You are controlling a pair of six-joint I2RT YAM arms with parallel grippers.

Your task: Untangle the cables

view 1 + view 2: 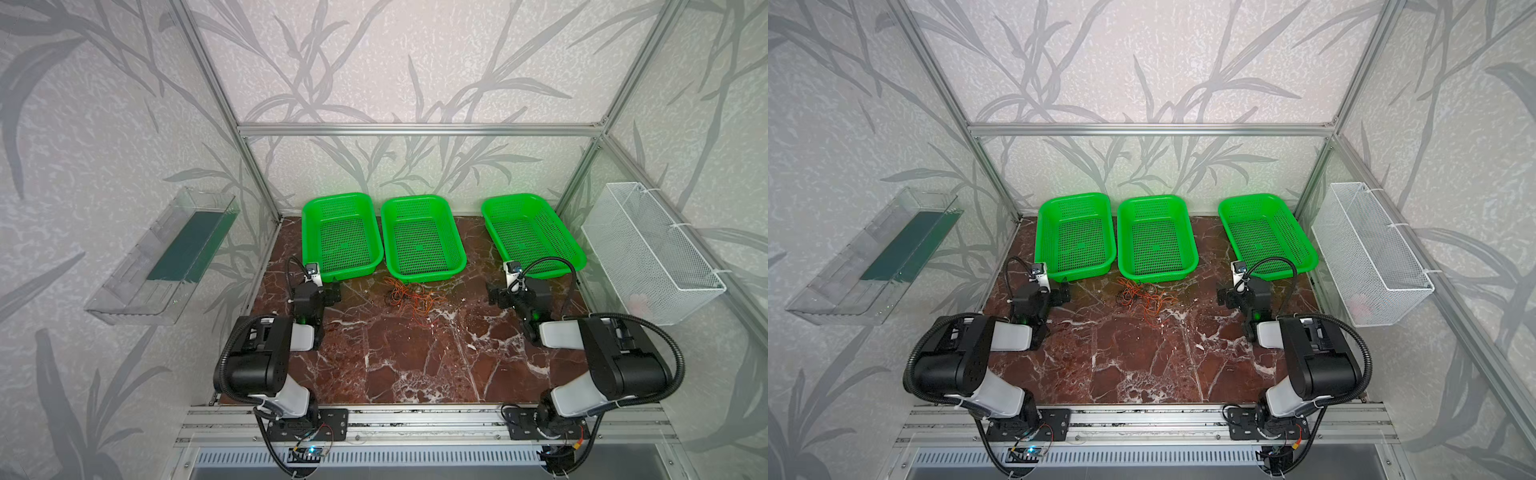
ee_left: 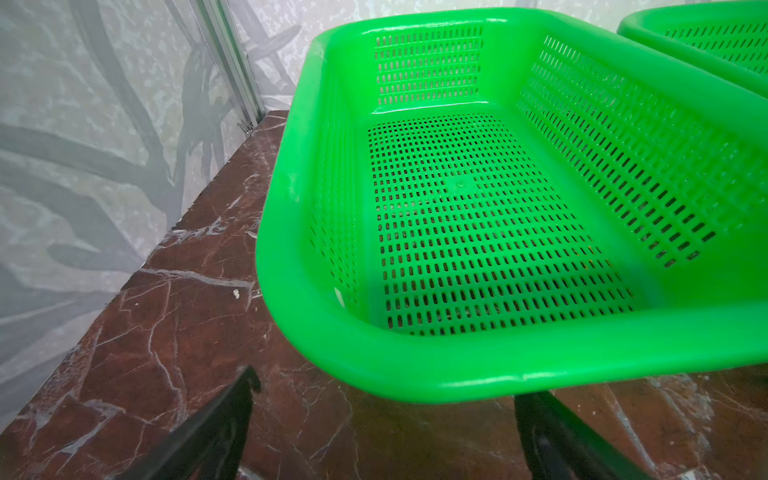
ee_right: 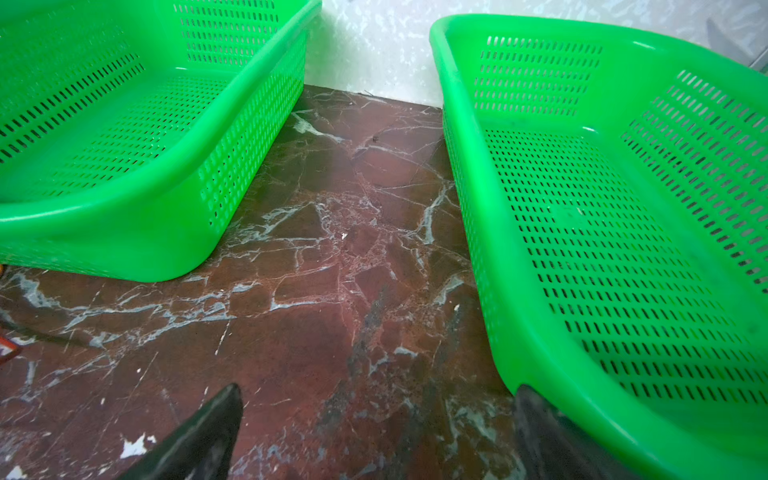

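The cables [image 1: 415, 297] [image 1: 1144, 296] lie as one loose tangle of thin orange, red and black wires on the marble table, just in front of the middle green basket. My left gripper [image 1: 329, 292] [image 1: 1061, 293] rests low on the table to the left of the tangle, well apart from it. In the left wrist view its gripper [image 2: 386, 401] is open and empty, at the near rim of the left basket [image 2: 457, 374]. My right gripper [image 1: 498, 296] [image 1: 1227, 297] sits to the right of the tangle. It [image 3: 379, 390] is open over bare marble.
Three green perforated baskets stand along the back of the table: left [image 1: 336, 196], middle [image 1: 413, 198], right [image 1: 515, 197]. A white wire basket [image 1: 652, 249] hangs on the right wall, a clear tray [image 1: 162, 257] on the left wall. Brown marble [image 1: 415, 365] spreads in front.
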